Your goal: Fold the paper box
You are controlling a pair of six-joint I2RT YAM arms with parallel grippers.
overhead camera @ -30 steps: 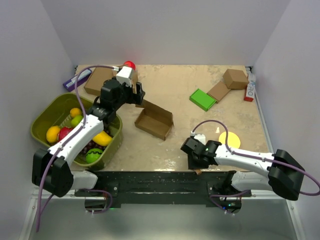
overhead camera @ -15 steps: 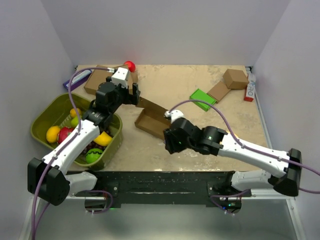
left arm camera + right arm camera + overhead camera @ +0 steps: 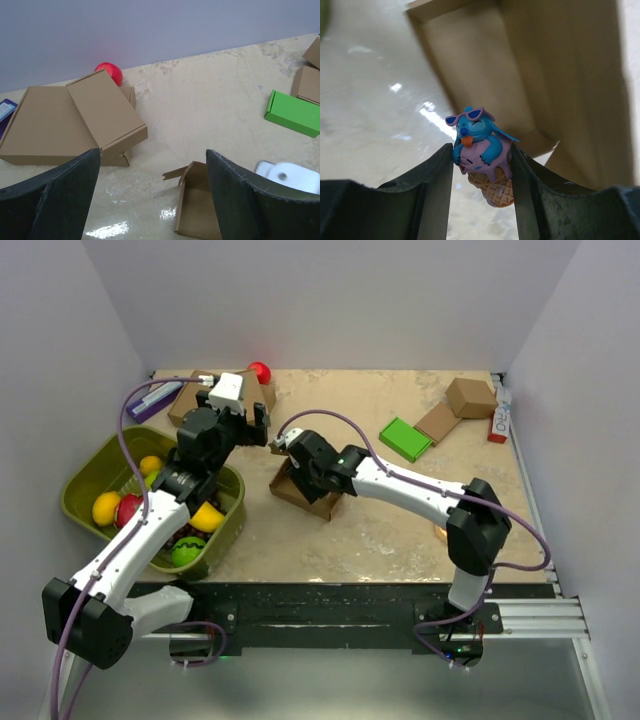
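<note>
The paper box [image 3: 322, 500] lies open in the middle of the table, walls up and one flap spread toward the back left; it also shows in the left wrist view [image 3: 197, 207] and the right wrist view [image 3: 485, 75]. My right gripper [image 3: 300, 454] hovers over the box's right end, shut on a small blue figure on an ice-cream cone [image 3: 482, 155], which hangs just above the box's near wall. My left gripper [image 3: 254, 427] stands open and empty [image 3: 152, 162] a little left and behind the box, apart from it.
A green basket [image 3: 88, 458] of fruit sits at the left under my left arm. Stacked brown boxes [image 3: 193, 400] [image 3: 70, 117] and a red ball [image 3: 259, 370] are at the back left. A green box [image 3: 405, 438], a flat brown piece [image 3: 437, 422] and a small brown box [image 3: 470, 397] lie at the back right.
My right arm has swung from the front right of the table to above the paper box, carrying the figure. My left gripper has drawn back to the left and opened slightly wider.
</note>
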